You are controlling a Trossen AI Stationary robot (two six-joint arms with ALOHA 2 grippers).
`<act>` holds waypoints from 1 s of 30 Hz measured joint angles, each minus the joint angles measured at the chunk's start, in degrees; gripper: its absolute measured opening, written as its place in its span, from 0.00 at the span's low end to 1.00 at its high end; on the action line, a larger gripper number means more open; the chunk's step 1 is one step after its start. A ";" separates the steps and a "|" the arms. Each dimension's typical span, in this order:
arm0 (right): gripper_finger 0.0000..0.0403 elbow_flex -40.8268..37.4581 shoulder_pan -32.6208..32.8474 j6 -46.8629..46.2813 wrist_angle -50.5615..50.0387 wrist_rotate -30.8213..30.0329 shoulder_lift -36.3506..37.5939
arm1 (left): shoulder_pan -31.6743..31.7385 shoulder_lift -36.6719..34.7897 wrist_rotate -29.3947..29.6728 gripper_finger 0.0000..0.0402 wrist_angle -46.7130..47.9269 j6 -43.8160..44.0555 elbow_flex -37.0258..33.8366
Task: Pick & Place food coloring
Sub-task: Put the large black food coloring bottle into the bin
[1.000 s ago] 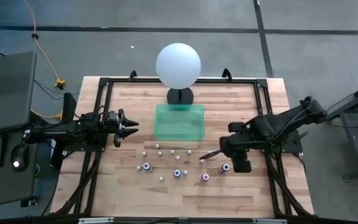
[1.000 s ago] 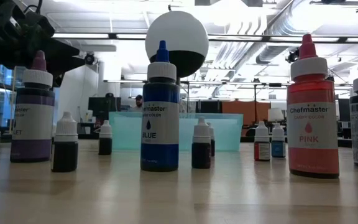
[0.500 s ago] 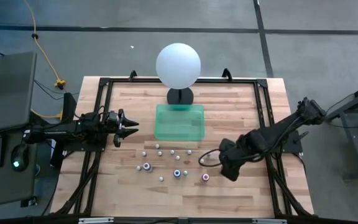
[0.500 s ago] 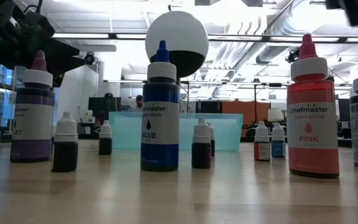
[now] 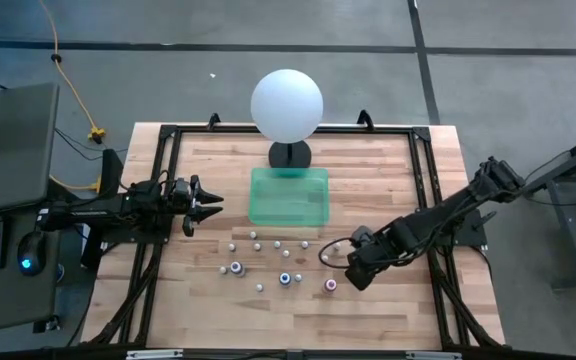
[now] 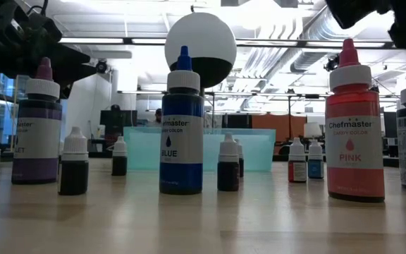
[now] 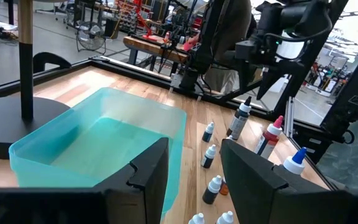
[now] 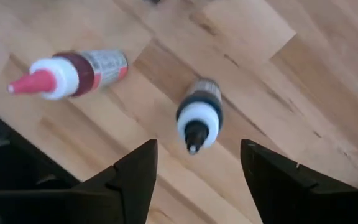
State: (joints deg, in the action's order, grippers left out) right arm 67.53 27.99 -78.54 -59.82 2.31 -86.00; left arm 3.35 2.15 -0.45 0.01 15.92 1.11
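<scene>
Hovering over the front right of the worktop [image 5: 198, 300], the right end effector [image 8: 194, 171] gapes wide and empty above a dark-tipped food-coloring bottle [image 8: 199, 119]; the pink bottle [image 8: 67, 71] stands just beside it. More bottles crowd the space before the teal bin [image 5: 288, 196]. The left end effector [image 5: 206, 204] waits near the left edge, partly open, holding nothing.
</scene>
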 joint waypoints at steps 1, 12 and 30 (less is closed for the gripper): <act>0.56 -0.14 -0.21 0.18 0.02 -0.45 0.00 | -0.02 0.00 0.00 0.37 0.00 0.00 -0.01; 0.62 -4.79 -2.57 1.62 7.04 1.48 0.02 | 0.00 0.00 0.00 0.37 -0.02 0.00 0.00; 0.61 -6.98 -2.89 -0.74 8.27 5.35 0.02 | -0.01 0.00 0.00 0.37 -0.04 0.00 -0.01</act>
State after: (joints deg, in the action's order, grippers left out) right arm 60.55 25.10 -79.29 -51.55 7.66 -85.97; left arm 3.35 2.15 -0.45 -0.03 15.92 1.11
